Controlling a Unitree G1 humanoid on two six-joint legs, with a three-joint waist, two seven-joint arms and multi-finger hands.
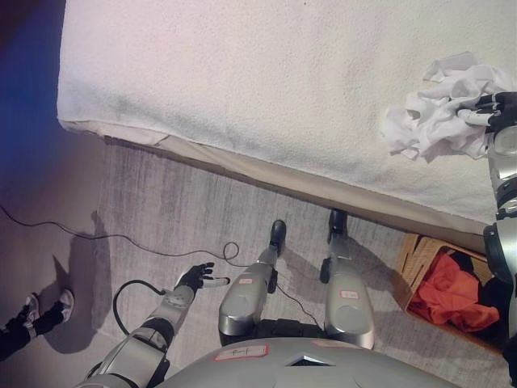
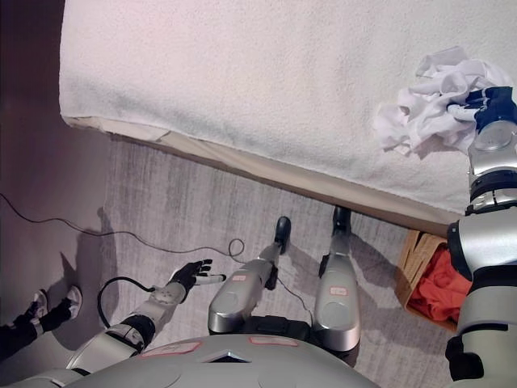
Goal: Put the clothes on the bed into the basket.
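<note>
room: a bedroom seen from above, with a grey carpet (image 1: 161, 202) running under the view and a bed filling the top part.
bed: a white, nubby bed cover (image 1: 266, 89) lies flat across the mattress; a beige mattress edge (image 1: 242, 166) shows along the near side, running slantwise from upper left to lower right.
clothes: a crumpled white garment (image 1: 440, 109) lies on the bed cover near its right side, close to the near edge.
right hand: the right hand (image 1: 494, 107) reaches up from the right side and sits on the right part of the white garment; its dark fingers are bent down into the folds and are still partly open, closing on the cloth, with white fabric bunched up around them.
right arm: the silver-grey arm comes in along the right border and passes over the basket on the way to the bed.
basket: a woven basket (image 1: 409, 259) stands on the carpet at the lower right, just beside the bed's near edge and partly hidden by the right arm.
basket contents: an orange-red garment (image 1: 448, 295) lies inside it, with something dark (image 1: 468, 263) beside it toward the back; what the dark piece is cannot be told.
left hand: the left hand (image 1: 198, 279) hangs low over the carpet at the lower left, well apart from the bed and the basket, fingers spread and relaxed, holding nothing.
person: a person's shoes (image 1: 48, 309) show at the far left border on the carpet.
</note>
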